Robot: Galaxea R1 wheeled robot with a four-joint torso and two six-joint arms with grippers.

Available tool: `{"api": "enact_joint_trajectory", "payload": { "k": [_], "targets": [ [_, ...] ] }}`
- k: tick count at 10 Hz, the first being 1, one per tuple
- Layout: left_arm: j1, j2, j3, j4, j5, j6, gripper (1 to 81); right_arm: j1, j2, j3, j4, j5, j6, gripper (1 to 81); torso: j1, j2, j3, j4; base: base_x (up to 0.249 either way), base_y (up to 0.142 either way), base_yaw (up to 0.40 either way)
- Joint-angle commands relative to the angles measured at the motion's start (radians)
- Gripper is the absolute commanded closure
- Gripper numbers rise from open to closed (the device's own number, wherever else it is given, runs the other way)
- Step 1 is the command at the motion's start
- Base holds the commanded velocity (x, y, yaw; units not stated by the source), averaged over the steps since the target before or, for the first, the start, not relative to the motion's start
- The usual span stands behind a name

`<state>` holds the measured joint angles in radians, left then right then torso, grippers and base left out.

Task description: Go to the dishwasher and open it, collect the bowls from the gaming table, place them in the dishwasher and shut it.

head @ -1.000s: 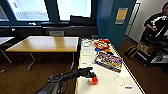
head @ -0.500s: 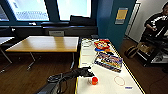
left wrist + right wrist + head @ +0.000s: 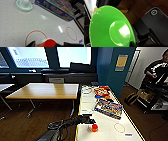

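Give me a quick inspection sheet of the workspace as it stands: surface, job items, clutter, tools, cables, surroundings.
Surface: gaming table, white top with yellow edge strip and red circle marks.
Job's things: green bowl close up in the right wrist view; whether it is gripped cannot be told.
Clutter: red object near the table's near end, white puck-like piece, board game box, colourful packets further along.
Tools: left tool over the table beside the red object; fingers unclear.
Cables: black cable loops along the left arm.
Surroundings: wooden-topped table, windows, a person at right.
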<state>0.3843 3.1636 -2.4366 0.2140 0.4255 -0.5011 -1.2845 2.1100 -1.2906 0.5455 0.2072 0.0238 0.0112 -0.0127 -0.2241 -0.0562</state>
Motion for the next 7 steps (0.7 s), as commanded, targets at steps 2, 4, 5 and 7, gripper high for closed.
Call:
{"api": "enact_joint_trajectory", "payload": {
  "k": [2, 4, 5, 7],
  "targets": [
    [-0.166, 0.065, 0.019, 0.01, 0.016, 0.001, 1.0, 0.058, -0.043, 0.03, -0.024, -0.078, 0.001, 81.1, 0.0, 0.0, 0.0, 0.0, 0.0, 0.0, 0.0],
    [-0.166, 0.065, 0.016, 0.01, 0.016, 0.001, 1.0, 0.058, -0.04, 0.027, -0.026, -0.08, 0.001, 81.1, 0.0, 0.0, 0.0, 0.0, 0.0, 0.0, 0.0],
    [-0.166, 0.065, 0.016, 0.01, 0.016, -0.001, 1.0, 0.058, -0.04, 0.027, -0.026, -0.08, -0.001, 81.1, 0.0, 0.0, 0.0, 0.0, 0.0, 0.0, 0.0],
    [-0.166, 0.065, 0.016, 0.01, 0.016, 0.001, 1.0, 0.058, -0.04, 0.027, -0.026, -0.08, -0.002, 81.1, 0.0, 0.0, -0.041, 0.0, 0.0, 0.0, 0.0]
  ]
}}
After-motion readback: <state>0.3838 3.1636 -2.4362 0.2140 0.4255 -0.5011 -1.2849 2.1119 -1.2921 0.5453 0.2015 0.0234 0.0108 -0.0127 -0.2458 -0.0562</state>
